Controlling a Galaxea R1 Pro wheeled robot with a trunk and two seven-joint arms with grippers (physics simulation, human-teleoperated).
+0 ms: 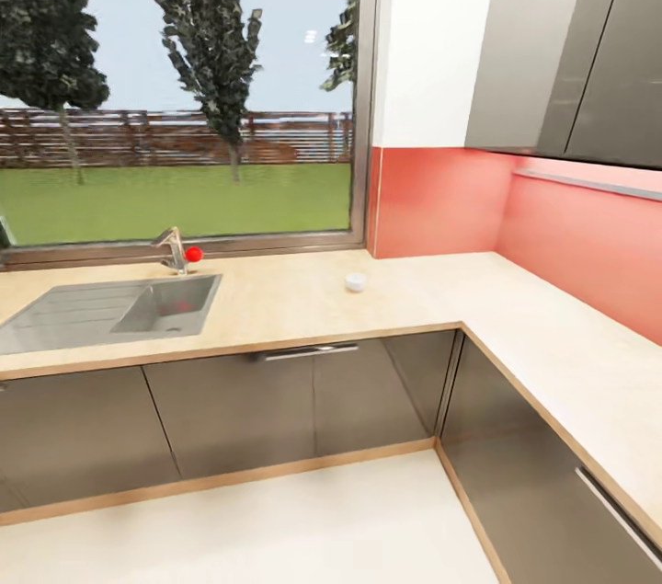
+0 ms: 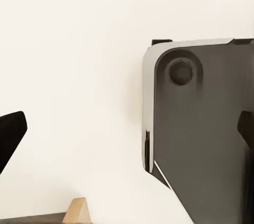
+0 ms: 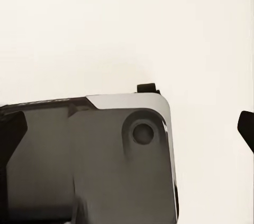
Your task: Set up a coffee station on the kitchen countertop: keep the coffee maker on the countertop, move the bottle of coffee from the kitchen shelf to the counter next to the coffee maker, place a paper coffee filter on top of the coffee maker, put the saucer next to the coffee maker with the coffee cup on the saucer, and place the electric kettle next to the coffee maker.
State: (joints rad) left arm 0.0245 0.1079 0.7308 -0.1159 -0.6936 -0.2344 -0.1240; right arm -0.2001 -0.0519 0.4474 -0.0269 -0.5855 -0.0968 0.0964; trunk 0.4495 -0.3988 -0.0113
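Countertop (image 1: 303, 308) corner; small white object (image 1: 356, 282), identity unclear.

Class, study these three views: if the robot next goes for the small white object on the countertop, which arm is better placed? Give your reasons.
Neither yet. The small white object sits on the kitchen countertop, right of the sink, so slightly favouring the right arm. Both the left gripper and right gripper point down at pale floor, fingers spread and empty.

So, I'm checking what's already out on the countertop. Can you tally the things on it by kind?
Sink: 1
Tap, with red knob: 1
Small white round item, too small to identify: 1
Total: 3
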